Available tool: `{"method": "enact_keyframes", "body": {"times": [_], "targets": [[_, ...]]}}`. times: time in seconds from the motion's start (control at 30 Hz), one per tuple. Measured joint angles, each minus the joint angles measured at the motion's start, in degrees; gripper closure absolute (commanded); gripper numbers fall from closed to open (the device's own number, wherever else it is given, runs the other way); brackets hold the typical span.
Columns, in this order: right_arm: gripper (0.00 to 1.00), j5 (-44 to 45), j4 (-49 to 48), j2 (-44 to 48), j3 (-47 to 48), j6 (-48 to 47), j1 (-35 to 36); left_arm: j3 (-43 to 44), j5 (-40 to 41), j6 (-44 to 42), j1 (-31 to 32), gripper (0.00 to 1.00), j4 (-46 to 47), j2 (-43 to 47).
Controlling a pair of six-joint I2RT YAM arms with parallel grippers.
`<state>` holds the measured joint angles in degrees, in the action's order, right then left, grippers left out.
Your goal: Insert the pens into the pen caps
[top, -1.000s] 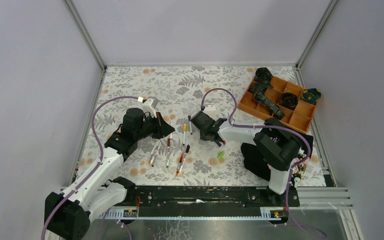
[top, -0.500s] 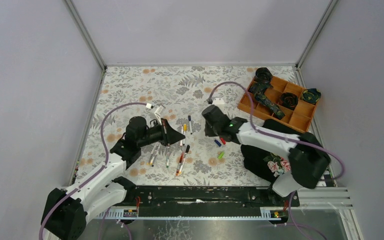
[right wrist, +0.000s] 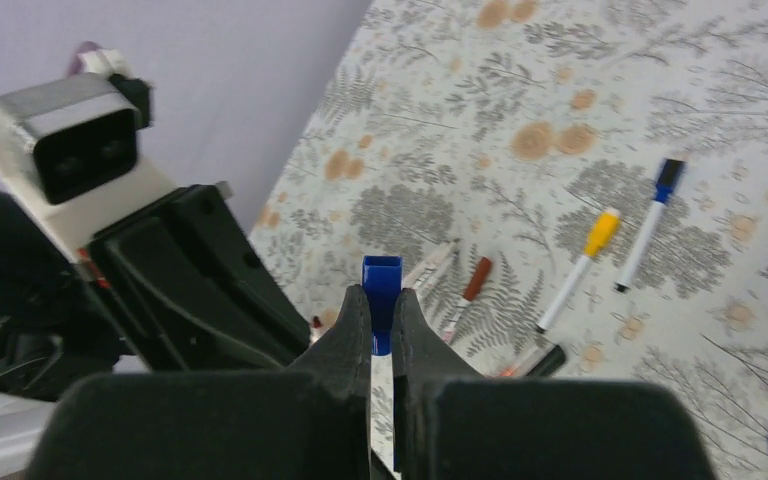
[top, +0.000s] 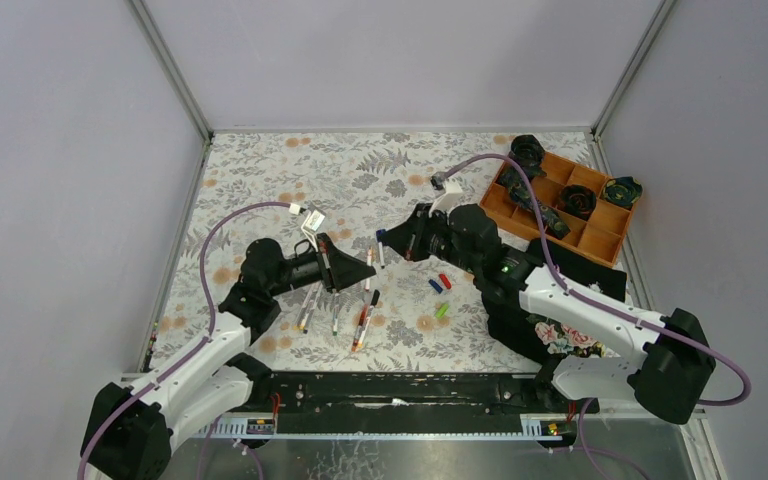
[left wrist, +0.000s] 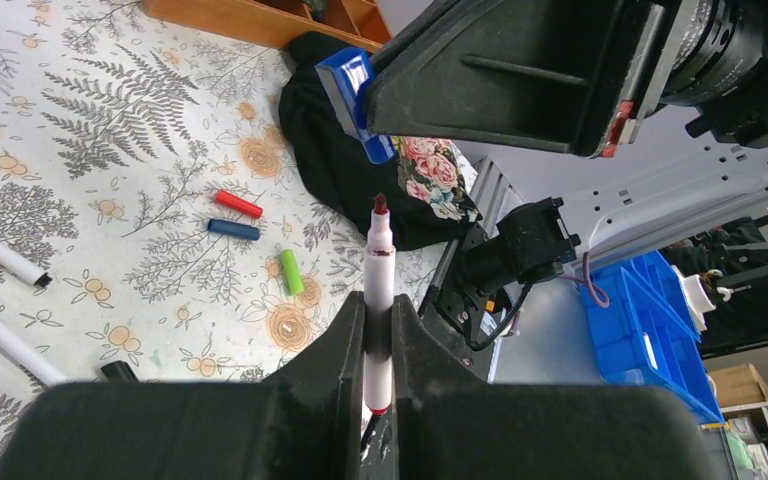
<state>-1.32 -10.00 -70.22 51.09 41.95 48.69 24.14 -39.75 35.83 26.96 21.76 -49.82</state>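
My left gripper (top: 336, 270) (left wrist: 378, 312) is shut on a white pen (left wrist: 378, 262) with a dark red tip, held above the table and pointing away from the wrist. My right gripper (top: 402, 240) (right wrist: 381, 306) is shut on a blue pen cap (right wrist: 381, 280), open end forward. The blue cap (left wrist: 353, 86) hangs a little beyond and above the pen tip, apart from it. Loose red (top: 445, 281), blue (top: 434, 286) and green (top: 441, 311) caps lie on the floral table. Several pens (top: 365, 320) lie between the arms, among them a yellow-capped pen (right wrist: 582, 256).
An orange compartment tray (top: 600, 238) holding dark objects stands at the back right. A black cloth with a flower print (top: 556, 332) lies by the right arm's base. Grey walls close the table on three sides.
My right arm has reached out and swung left, bringing the blue cap up in front of the left gripper. My left gripper has shifted a little right with the pen.
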Motion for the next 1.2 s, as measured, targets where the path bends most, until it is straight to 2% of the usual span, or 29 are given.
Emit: {"method": "enact_keyframes", "body": {"times": [0.37, 1.2], "targets": [[1.00, -5.9, -9.0, -0.3, -0.4, 1.6, 0.0, -0.2, -1.9, 0.9, 0.0, 1.00, 2.5, -0.1], [1.00, -8.9, -10.5, -2.2, -0.4, 1.6, 0.0, -0.2, -2.6, 1.0, 0.0, 1.00, 3.1, -0.2]]}}
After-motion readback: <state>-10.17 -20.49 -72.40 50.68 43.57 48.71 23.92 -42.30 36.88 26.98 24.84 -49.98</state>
